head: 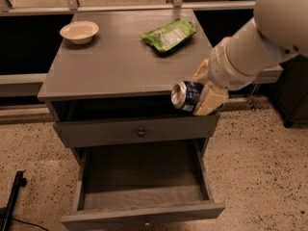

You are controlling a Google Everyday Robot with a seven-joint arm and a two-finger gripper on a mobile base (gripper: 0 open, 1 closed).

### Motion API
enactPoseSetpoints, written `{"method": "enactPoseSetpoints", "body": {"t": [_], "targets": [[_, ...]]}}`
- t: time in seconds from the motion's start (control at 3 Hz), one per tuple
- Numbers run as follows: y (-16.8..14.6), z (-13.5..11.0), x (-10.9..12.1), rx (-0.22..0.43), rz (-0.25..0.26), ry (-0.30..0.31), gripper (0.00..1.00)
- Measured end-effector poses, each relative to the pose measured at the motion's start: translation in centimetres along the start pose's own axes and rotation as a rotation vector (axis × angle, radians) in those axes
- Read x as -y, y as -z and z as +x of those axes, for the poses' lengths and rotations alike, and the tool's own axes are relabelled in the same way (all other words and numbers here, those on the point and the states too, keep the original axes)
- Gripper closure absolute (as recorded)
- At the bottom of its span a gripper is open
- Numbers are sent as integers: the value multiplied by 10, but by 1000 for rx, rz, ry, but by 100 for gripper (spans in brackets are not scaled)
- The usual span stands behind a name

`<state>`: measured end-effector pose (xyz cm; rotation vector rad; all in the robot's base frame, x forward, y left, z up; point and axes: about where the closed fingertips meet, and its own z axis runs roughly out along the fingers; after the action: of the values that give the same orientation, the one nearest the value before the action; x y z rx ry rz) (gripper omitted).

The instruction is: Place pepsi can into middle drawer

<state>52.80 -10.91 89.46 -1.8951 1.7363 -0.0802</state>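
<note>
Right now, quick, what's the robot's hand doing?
Gripper: shut on the blue can, at the cabinet's front right edge, above the open drawer.

No text can be read on the pepsi can (186, 95) gripped by the end effector (198, 93) at the cabinet (120, 66) front edge.

At the front right corner of the cabinet (120, 64), the gripper (202, 89) clasps the pepsi can (185, 95), hiding its far half from us. We lose the front of the open drawer (120, 213) below the bottom edge.
</note>
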Motion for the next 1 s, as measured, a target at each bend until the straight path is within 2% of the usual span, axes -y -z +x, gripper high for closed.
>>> {"method": "enactPoseSetpoints", "body": {"t": [0.33,0.67,1.0], "targets": [[-53,16,-50,-69,-68,-15,100],[-85,35,-102,-132,-177,-7,100],[-87,37,-99,-170,-177,-17,100]]}}
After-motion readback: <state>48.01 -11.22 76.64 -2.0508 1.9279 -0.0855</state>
